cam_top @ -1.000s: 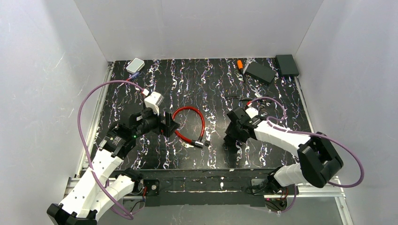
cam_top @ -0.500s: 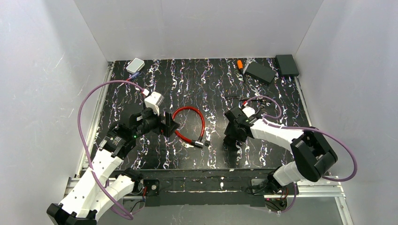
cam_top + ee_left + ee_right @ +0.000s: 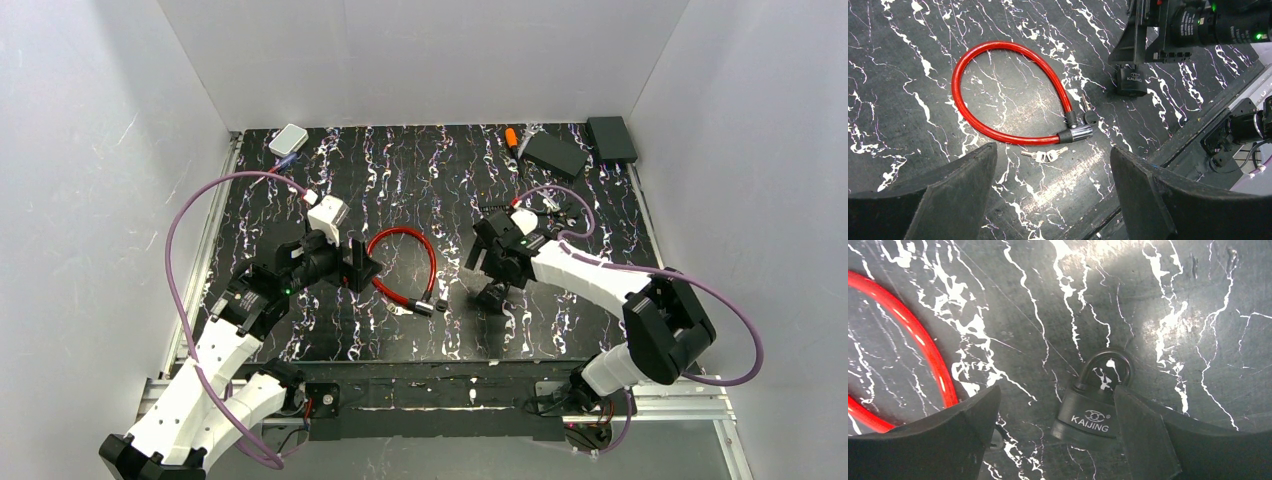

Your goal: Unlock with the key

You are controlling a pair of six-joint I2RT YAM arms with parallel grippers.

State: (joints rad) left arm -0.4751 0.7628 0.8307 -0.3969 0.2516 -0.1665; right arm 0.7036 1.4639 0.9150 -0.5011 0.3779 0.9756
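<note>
Over on the left, the left arm (image 3: 215, 350) is hovering above the tabletop (image 3: 400, 170) with its jaws spread wide and nothing between them; its wrist view is looking straight down past both fingers (image 3: 948, 200) onto bare marble. Just beyond those fingers the red cable lock (image 3: 954, 92) is lying flat in a closed loop, its metal barrel (image 3: 1075, 134) at the near right end. A black-headed key (image 3: 1090, 118) is sitting at that barrel, though I cannot tell whether it is pushed in or only lying against it. Just in front of the barrel a small bunch of silver keys (image 3: 1044, 156) is lying loose on the tabletop, touched by neither arm.

Moving right, the black padlock (image 3: 1087, 415) is lying flat, well apart from the keys, shackle closed and pointing away from the arms. The right arm (image 3: 590, 280) is reaching over it. Its jaws are wide open and holding nothing, straddling the padlock's body, with one finger (image 3: 1148, 440) looking to be right at the body's edge.

To my eye this is the opening step: the right arm has let go of the padlock and is drawing back from it, and no key is picked up yet. The next move is calling for those jaws to come clear of the padlock's body without skidding it across the slick surface. Then the left arm is needing to pinch the thin keys off the tabletop, which looks fiddly since they are lying flat.
</note>
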